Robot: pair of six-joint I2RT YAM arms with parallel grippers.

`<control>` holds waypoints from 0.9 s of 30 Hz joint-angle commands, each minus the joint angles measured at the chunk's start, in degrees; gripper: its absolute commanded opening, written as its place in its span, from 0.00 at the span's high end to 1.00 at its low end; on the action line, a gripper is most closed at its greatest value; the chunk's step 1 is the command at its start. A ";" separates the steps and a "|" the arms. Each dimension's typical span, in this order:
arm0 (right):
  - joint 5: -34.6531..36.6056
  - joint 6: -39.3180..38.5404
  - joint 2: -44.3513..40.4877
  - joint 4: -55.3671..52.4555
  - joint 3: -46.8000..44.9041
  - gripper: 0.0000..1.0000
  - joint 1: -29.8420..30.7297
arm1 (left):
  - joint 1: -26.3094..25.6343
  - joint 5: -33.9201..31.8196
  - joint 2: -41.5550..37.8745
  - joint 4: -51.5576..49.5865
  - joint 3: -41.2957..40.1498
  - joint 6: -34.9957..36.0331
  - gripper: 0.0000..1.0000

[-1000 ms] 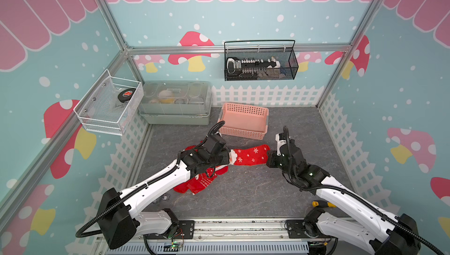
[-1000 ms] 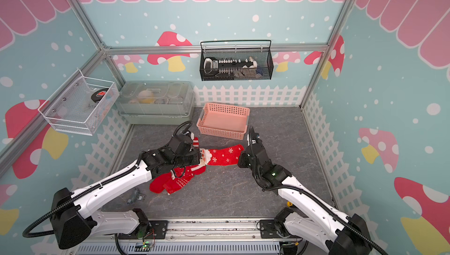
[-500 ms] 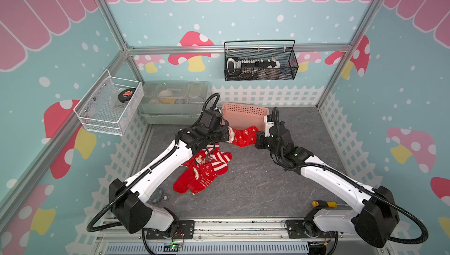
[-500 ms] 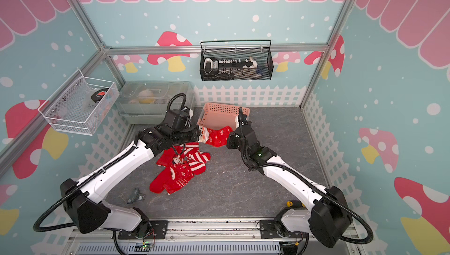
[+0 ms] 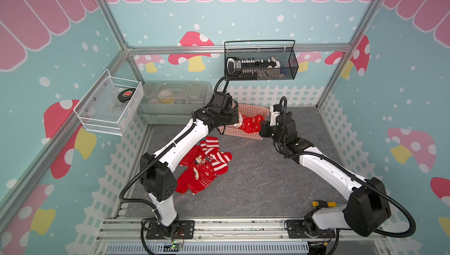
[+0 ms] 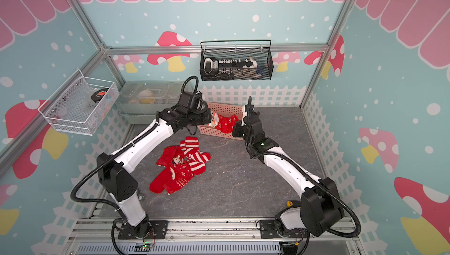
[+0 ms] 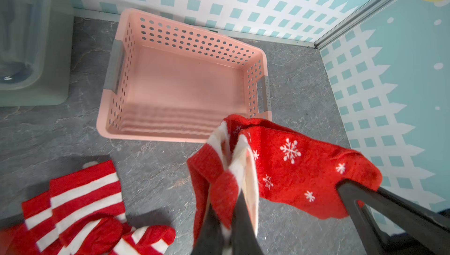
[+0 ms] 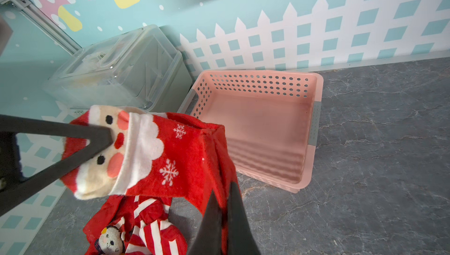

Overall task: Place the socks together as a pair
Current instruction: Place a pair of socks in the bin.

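Two robot arms are holding a Santa sock (image 5: 250,124) in the air, strung between them over the near side of a pink plastic basket (image 5: 243,134) at the far middle of the worktop (image 5: 263,183). The left pincer (image 5: 237,121) is clamping the Santa-face end and the right pincer (image 5: 262,127) the plain red end, both squeezed tight on the cloth. The danger from here, by the look of it, is that cloth this floppy may be snagging on the basket's near rim on the way down. It may also be swinging out onto the worktop if one pincer is letting go ahead of the other. The sock is soft, fuzzy knit, red with white snowflakes, a cream face with pink cheeks and a scalloped white beard. It is sagging and folding between the grips, seemingly in two layers, though that cannot be told for sure. The basket is rigid, rectangular and bare inside, its walls pierced with round holes and grey at the handle cut-outs. The loose socks (image 5: 207,168), some striped red and white, are lying in a limp heap on the grey stone-patterned surface at near left.
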 commanded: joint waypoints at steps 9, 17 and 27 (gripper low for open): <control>-4.34 1.25 5.43 5.89 2.98 1.00 -5.97 | 1.80 1.58 13.81 -2.20 17.86 5.17 1.00; -4.53 0.50 13.17 5.45 7.56 1.00 -6.72 | 4.12 0.16 19.36 -3.11 24.11 8.89 1.00; -4.03 0.29 25.70 6.39 13.10 1.00 -7.73 | 6.81 -2.66 26.91 -4.11 28.32 12.09 1.00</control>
